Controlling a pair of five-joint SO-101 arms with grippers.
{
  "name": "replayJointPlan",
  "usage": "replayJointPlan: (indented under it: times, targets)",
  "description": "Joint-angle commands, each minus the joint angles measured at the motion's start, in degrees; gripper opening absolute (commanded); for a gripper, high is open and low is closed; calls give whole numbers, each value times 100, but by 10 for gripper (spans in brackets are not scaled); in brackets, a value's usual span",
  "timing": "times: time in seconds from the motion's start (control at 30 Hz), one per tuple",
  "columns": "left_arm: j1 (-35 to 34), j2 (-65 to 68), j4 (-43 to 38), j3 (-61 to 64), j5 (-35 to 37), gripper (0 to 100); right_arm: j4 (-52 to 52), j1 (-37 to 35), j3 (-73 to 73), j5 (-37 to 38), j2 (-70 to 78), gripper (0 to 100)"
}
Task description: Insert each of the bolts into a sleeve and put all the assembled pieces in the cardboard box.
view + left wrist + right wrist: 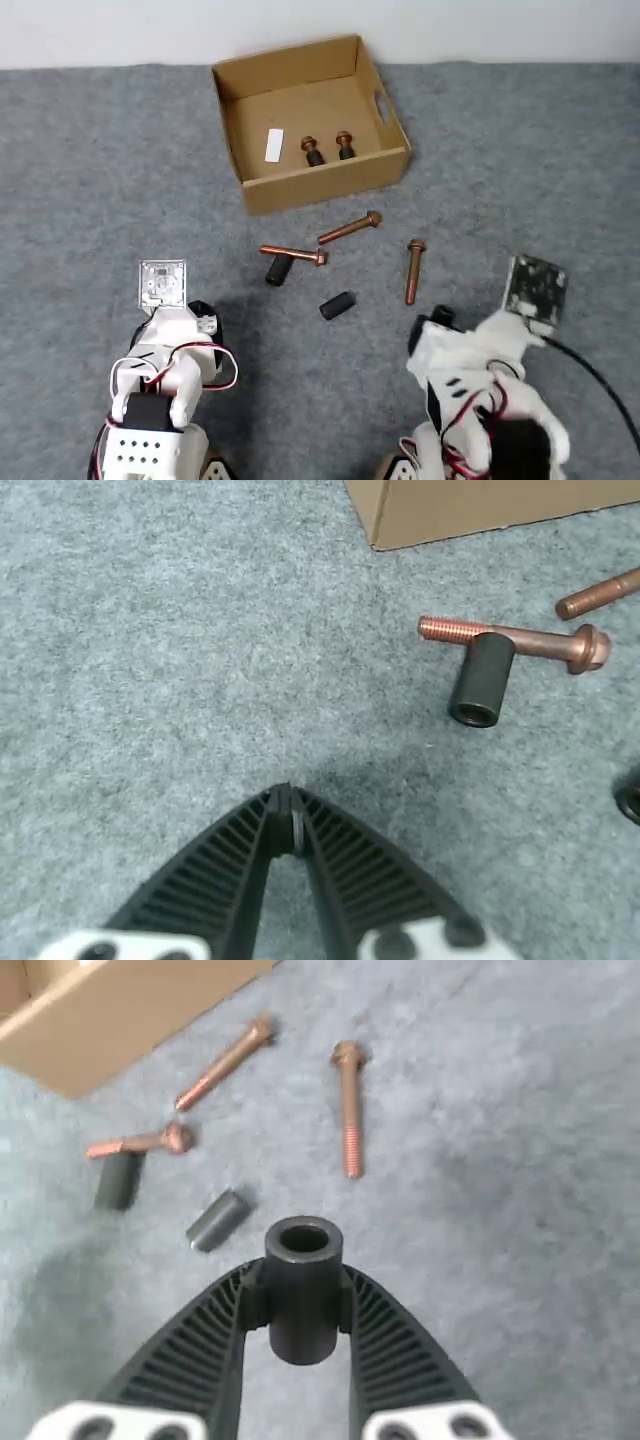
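Sleeve gripped in R tool; L tool fully closed.

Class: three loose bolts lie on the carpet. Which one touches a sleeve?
The leftmost bolt in the high view: its shank touches a black sleeve. The middle bolt and the right bolt lie apart from sleeves.

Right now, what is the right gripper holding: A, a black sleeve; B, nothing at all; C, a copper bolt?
A: the right gripper is shut on a black sleeve, which sits clamped between its jaws with its open end facing the wrist camera.
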Motion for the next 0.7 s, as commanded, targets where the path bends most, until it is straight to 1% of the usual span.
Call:
replayJointPlan:
  times: [0.0, 0.1, 0.27, 0.43, 0.5, 0.57, 0.67]
  targets:
    - [-18, -44, -123, -154, 9, 6, -136, 470, 325, 264, -848, 8]
    - [-9, 0, -26, -321, 9, 6, -215, 514, 413, 273, -1270, 8]
    - [123, 0, 897, -1262, 9, 6, -251, 523, 545, 105, -1323, 8]
    - [659, 44, 1468, -2343, 9, 6, -224, 523, 554, 70, -1323, 8]
    - [870, 308, 1662, -2642, 9, 6, -224, 523, 563, 70, -1323, 8]
    - [914, 835, 1697, -2905, -53, 6, -215, 532, 580, 62, -1323, 8]
    - [923, 1899, 1486, -3380, -457, 7, -215, 532, 589, 62, -1323, 8]
